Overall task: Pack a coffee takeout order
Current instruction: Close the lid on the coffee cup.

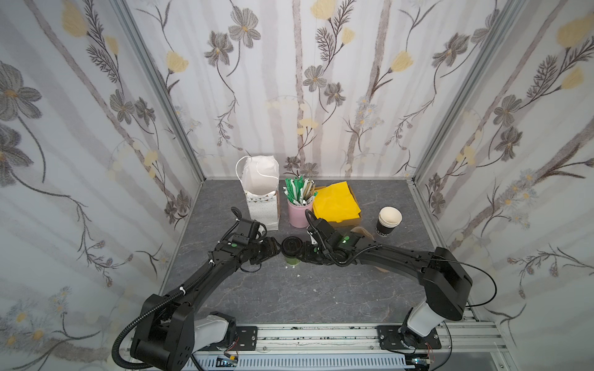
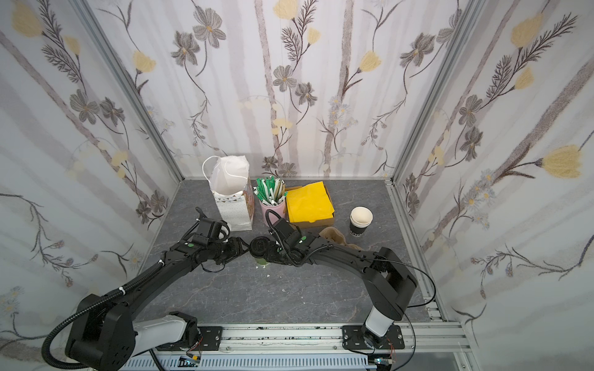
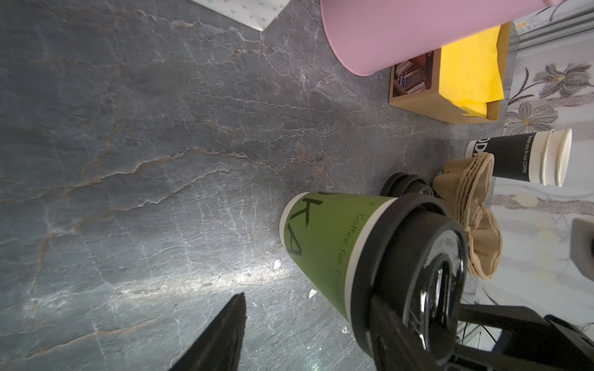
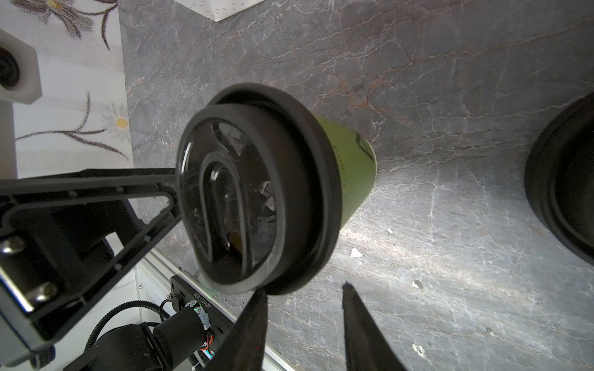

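Observation:
The green paper cup (image 1: 291, 258) with its black lid (image 1: 292, 246) stands upright mid-table between both grippers; it also shows in the wrist views (image 3: 331, 253) (image 4: 350, 173). My left gripper (image 1: 277, 250) (image 3: 308, 298) is open at the cup's left, one finger (image 4: 96, 192) resting against the lid's top. At the cup's right my right gripper (image 1: 303, 253) (image 4: 304, 287) is open; one fingertip (image 4: 262, 298) touches the lid's rim and nothing sits between the fingers. Yellow napkins (image 1: 336, 200) lie in a cardboard box. Sticks (image 1: 299, 191) stand in a pink cup (image 1: 299, 215).
A white paper bag (image 1: 262, 199) stands open at the back left. A stack of black cups (image 1: 389, 221) stands to the right. The tan carrier (image 1: 361, 232) lies partly under my right arm. A spare black lid (image 4: 565, 192) lies near the carrier.

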Robot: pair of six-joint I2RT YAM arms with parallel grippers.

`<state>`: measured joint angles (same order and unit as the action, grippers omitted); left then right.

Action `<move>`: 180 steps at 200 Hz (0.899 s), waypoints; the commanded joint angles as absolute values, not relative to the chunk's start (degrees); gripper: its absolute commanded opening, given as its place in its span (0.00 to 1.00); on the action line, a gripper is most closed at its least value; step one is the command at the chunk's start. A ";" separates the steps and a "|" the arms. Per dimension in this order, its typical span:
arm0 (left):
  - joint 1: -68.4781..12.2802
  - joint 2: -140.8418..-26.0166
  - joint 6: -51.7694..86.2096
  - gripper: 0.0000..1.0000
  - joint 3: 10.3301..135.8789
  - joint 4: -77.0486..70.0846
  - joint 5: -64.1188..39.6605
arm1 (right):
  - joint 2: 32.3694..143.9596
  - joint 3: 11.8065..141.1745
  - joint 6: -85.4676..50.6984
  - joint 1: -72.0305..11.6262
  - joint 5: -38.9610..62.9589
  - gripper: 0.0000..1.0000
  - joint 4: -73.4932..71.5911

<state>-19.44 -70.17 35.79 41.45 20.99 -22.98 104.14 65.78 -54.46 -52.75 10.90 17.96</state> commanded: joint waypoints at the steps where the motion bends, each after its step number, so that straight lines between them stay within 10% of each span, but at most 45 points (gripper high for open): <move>1: -19.51 -70.49 35.07 0.63 41.52 21.27 -22.93 | 104.06 65.39 -55.72 -52.65 10.41 0.39 16.22; 180: -19.56 -70.76 34.75 0.63 41.92 21.33 -22.95 | 103.82 61.35 -57.93 -50.99 14.06 0.39 12.75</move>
